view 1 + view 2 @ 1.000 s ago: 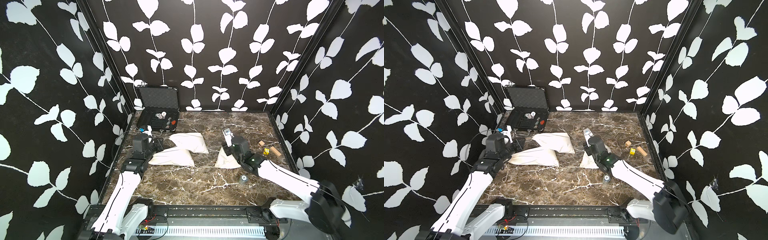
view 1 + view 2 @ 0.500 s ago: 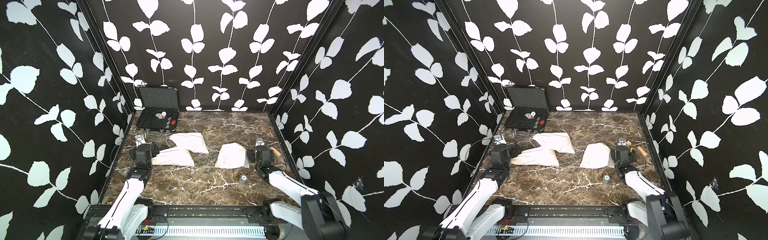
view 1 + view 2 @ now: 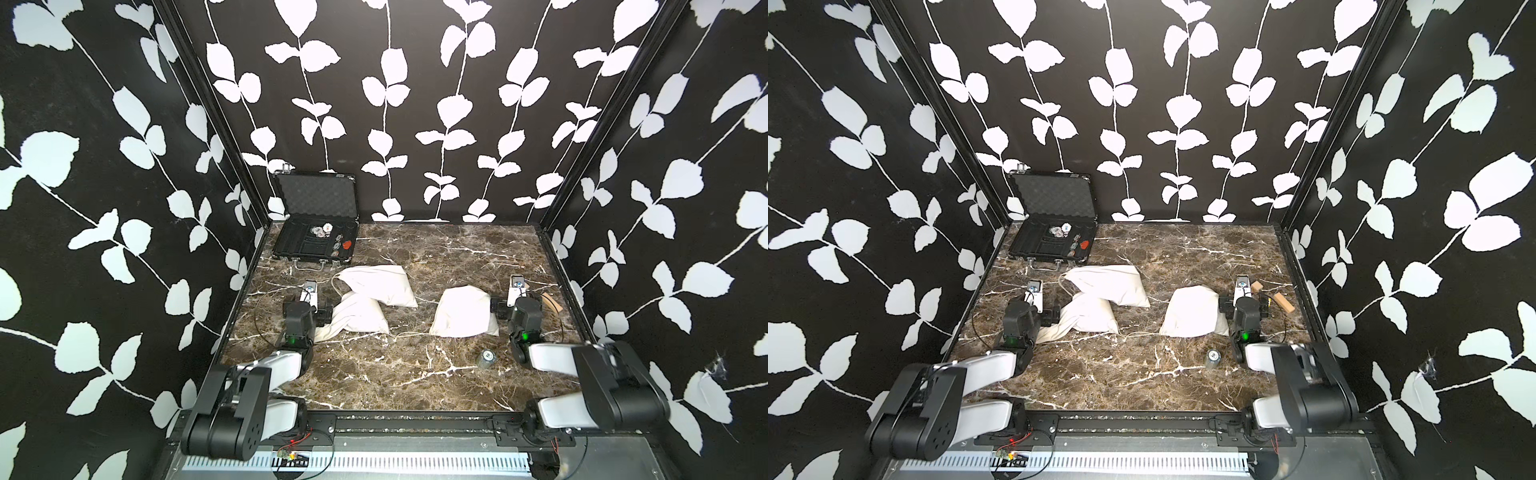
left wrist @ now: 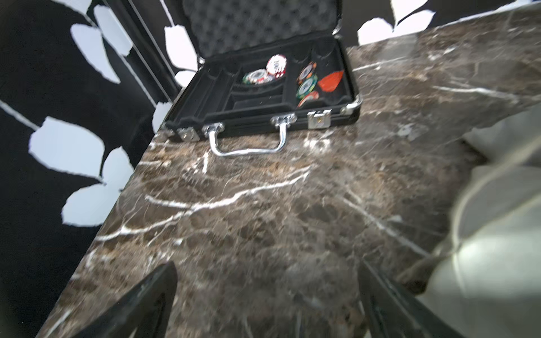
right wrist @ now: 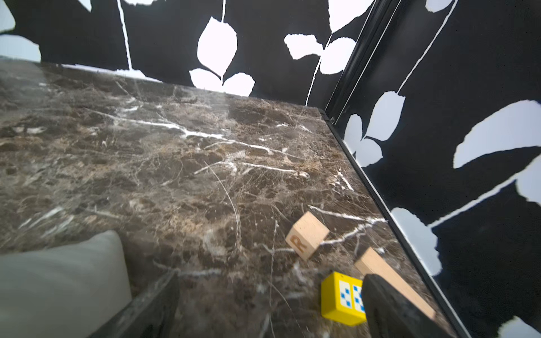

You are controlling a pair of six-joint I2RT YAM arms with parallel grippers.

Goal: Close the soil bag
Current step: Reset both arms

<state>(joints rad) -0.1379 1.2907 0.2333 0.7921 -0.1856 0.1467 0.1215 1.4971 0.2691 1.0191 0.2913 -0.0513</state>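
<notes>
1. Work surface: a brown marble-pattern table (image 3: 374,374) inside a black enclosure with white leaf print; three pale cloth bags lie on it; which of them holds soil cannot be determined.
2. Left cloth bag (image 3: 359,318): lies flat left of centre, narrow end toward the left arm; the rear cloth bag (image 3: 380,284) lies directly behind it, touching or overlapping its far edge.
3. Right cloth bag (image 3: 463,311): lies right of centre, well apart from the other two; a thin cord (image 3: 409,333) lies on the table between it and the left cloth bag; which bag the cord belongs to cannot be determined.
4. Left gripper (image 4: 267,263): jaws spread wide, nothing between them; positioned low over bare table, just beside the left cloth bag; the wrist view is blurred, so contact with the cloth cannot be determined.
5. Right gripper (image 5: 270,275): jaws spread wide and empty; one finger stands just beside the right cloth bag; the other stands in front of a yellow block (image 5: 341,298) and a wooden bar (image 5: 380,269).
6. Other items: an open black case (image 3: 318,199) in the rear left corner, holding poker chips (image 4: 259,76); a lettered wooden cube (image 5: 307,238) near the right wall; a small round container (image 3: 486,358) near the front right.
</notes>
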